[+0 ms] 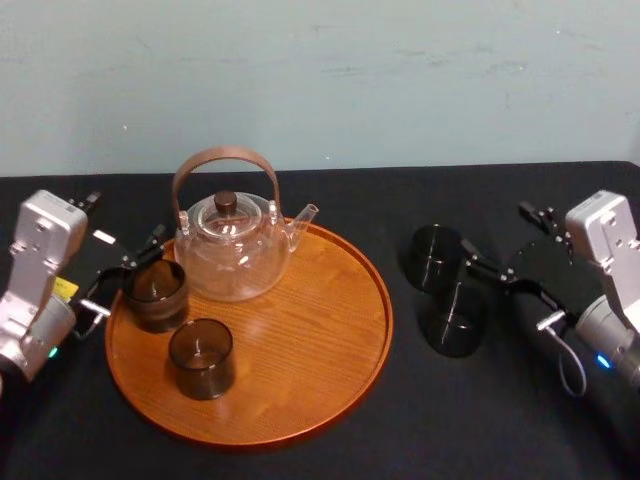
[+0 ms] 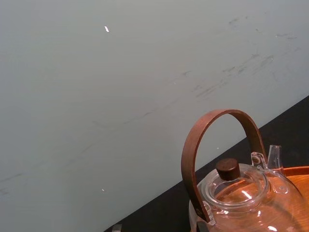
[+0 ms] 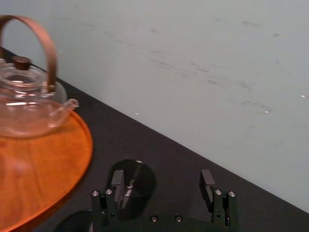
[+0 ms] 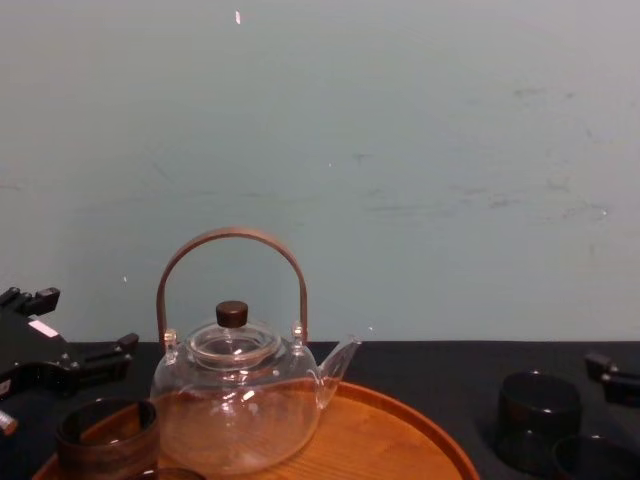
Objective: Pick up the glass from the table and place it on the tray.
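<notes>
Two dark glasses are standing on the black surface (image 1: 480,420), off the right edge of the tray (image 1: 320,340). The farther glass (image 1: 435,257) and the nearer glass (image 1: 452,320) are sitting almost against each other. The right hand (image 1: 495,230) is hovering just beside them on their outer side. Its fingers are spread wide and gripping nothing, with one fingertip close to the farther glass. A strip of bare surface is lying between the glasses and the tray's rim. The tray's right half is showing open wood.

The teapot (image 1: 232,250) is sitting at the tray's back, with a rear cup (image 1: 156,295) and a front cup (image 1: 201,358) along its left side. The left hand (image 1: 128,272) is waiting at the left rim with its fingers apart. The rear cup is at its fingertips; I cannot tell whether they are touching.
</notes>
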`<state>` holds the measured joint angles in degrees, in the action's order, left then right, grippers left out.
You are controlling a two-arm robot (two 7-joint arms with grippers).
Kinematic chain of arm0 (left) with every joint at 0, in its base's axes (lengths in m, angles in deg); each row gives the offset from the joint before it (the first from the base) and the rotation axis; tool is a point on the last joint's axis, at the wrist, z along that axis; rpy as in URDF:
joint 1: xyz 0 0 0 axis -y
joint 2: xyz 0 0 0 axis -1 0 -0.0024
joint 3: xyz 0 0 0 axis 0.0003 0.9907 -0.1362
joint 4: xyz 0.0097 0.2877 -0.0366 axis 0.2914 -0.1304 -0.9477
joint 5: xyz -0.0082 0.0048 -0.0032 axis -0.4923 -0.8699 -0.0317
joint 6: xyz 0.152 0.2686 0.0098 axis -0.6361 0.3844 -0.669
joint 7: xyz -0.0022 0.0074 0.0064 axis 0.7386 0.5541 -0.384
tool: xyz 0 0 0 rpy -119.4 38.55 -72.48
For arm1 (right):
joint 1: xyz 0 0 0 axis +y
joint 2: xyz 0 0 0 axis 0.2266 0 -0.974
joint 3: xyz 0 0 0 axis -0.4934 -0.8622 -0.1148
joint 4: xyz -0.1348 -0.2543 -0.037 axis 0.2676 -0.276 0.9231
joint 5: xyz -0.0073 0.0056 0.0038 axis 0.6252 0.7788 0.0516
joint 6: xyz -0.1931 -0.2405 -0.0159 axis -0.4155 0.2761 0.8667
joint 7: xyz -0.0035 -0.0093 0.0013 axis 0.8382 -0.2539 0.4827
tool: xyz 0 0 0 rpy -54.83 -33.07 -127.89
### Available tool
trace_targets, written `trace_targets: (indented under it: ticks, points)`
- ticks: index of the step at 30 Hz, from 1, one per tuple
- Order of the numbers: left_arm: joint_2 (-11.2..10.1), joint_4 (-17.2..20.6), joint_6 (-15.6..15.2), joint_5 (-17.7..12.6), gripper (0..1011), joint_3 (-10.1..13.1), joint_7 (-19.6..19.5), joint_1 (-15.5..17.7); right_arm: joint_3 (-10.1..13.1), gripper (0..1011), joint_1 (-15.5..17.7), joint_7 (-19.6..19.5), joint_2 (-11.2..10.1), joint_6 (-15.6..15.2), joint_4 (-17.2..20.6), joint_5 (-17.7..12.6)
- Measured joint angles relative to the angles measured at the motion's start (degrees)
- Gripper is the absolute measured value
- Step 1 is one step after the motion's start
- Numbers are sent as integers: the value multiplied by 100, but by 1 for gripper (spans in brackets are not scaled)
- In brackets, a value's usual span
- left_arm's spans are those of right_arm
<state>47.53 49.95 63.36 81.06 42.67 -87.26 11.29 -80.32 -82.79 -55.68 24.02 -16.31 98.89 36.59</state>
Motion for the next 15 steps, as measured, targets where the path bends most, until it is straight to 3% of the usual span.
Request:
trace_targets:
  ticks: [15]
  points:
    - [0, 0, 0, 0, 1001, 0, 0, 0, 19, 1003, 641, 319, 7, -72, 607, -9]
